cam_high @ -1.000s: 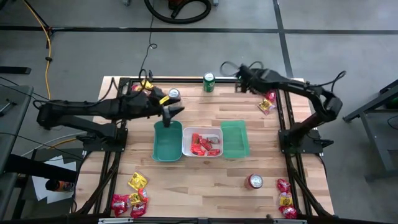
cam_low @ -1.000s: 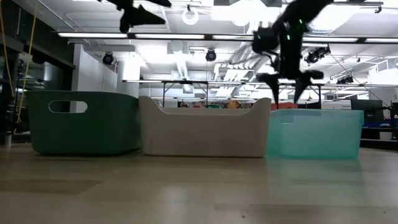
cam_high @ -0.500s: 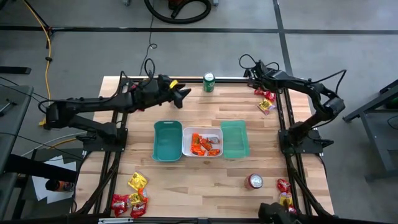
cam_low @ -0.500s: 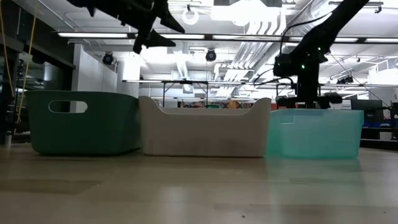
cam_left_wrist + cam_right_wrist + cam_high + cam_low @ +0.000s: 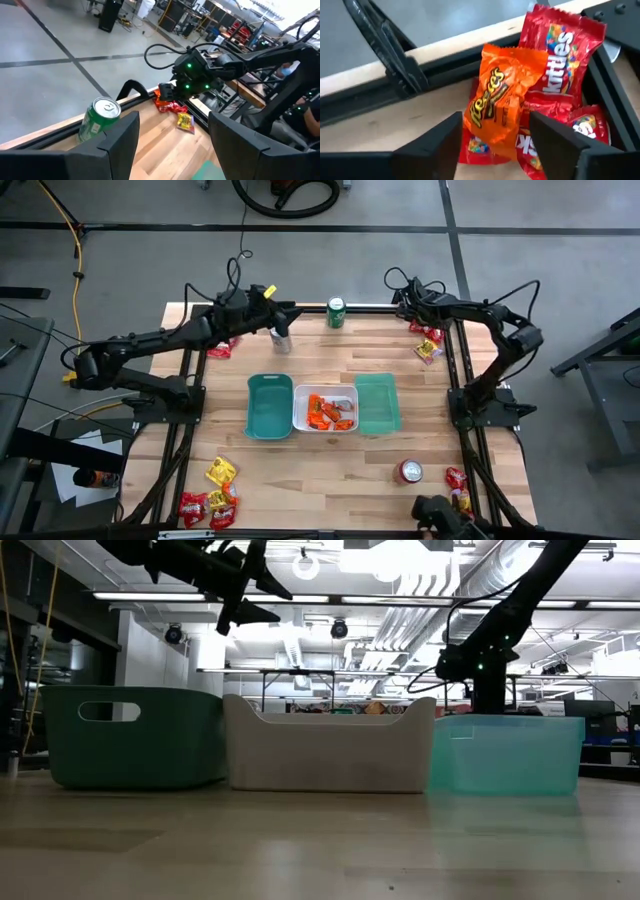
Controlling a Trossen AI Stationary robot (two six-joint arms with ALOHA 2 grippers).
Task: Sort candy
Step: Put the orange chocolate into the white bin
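Orange candy packet between right gripper's spread fingers, left gripper spread, empty

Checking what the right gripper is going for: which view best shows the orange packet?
Right wrist view: the orange packet is in the middle of it, lying on red packets. High view shows only a small pile by the right gripper. Low view hides it.

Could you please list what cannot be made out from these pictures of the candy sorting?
- Contents of the three trays: low view, their walls hide them.
- The right pincer: high view, the arm covers it, and whether it touches the orange packet is unclear in its wrist view.
- Candy at the near right corner: high view, a dark object partly hides it.
- Silver can: high view, partly under the left arm.
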